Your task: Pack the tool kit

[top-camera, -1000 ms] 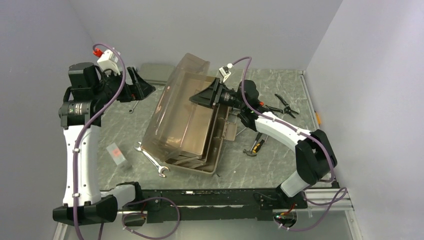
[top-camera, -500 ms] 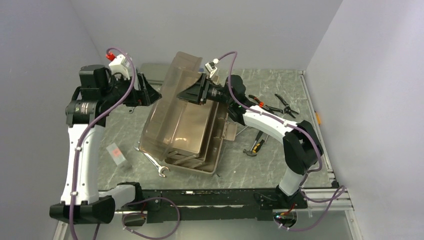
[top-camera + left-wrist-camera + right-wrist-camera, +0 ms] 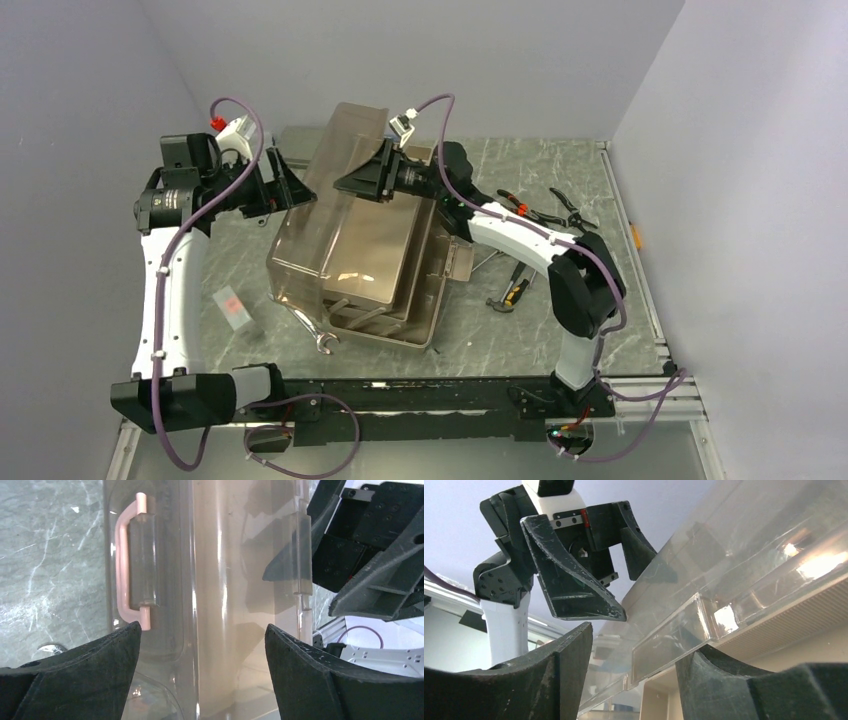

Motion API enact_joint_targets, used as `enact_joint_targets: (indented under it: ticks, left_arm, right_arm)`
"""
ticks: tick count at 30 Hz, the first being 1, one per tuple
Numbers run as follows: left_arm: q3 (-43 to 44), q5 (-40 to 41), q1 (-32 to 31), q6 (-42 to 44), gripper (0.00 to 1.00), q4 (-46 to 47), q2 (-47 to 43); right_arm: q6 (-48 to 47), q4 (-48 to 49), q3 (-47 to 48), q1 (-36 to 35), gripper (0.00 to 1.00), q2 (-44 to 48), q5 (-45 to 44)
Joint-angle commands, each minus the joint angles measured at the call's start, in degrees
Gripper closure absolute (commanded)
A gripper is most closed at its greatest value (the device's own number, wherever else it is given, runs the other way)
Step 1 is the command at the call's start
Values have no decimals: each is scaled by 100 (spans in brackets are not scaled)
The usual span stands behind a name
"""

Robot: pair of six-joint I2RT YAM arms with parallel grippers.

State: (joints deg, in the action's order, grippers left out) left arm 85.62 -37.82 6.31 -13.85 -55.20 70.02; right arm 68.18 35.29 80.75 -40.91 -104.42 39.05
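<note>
Top external: smoky lid (image 3: 335, 205) half-lowered over toolbox (image 3: 425, 310). Wrench (image 3: 322, 340), hammer (image 3: 508, 297) and pliers (image 3: 545, 213) (toward tabletop's right edge) lie unpacked. Left gripper (image 3: 295, 182) gapes wide. Right gripper (image 3: 348, 184) straddles the lid; cannot tell if it clamps.

Right gripper (image 3: 634, 652) in foreground, fingers parted, rim of smoky lid (image 3: 734, 570) between them; grip unclear. Left gripper (image 3: 639, 592) above left, jaws wide, just beside smoky lid.

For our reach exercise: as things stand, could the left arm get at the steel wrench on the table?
Probably yes: the toolbox's smoky lid leans over only the far end of the steel wrench, leaving most of it exposed.
</note>
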Motion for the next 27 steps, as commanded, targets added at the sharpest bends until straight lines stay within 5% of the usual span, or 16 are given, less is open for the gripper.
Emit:
enact_joint_targets:
  ticks: [1, 8, 22, 27]
  left_arm:
    - [-40, -186, 370, -124, 5, 93, -133]
    - [-971, -806, 975, -616, 5, 860, -368]
    - [-1804, -1228, 1255, -648, 8, 1312, -350]
    - [-2187, -1016, 1370, -626, 8, 1478, -540]
  right_arm:
    - [-63, 50, 550, -120, 34, -199, -19]
    - [-132, -297, 760, -160, 8, -309, -9]
    - [-739, -1120, 141, 333, 8, 818, -151]
    - [-1586, -2327, -425, 790, 9, 1979, -290]
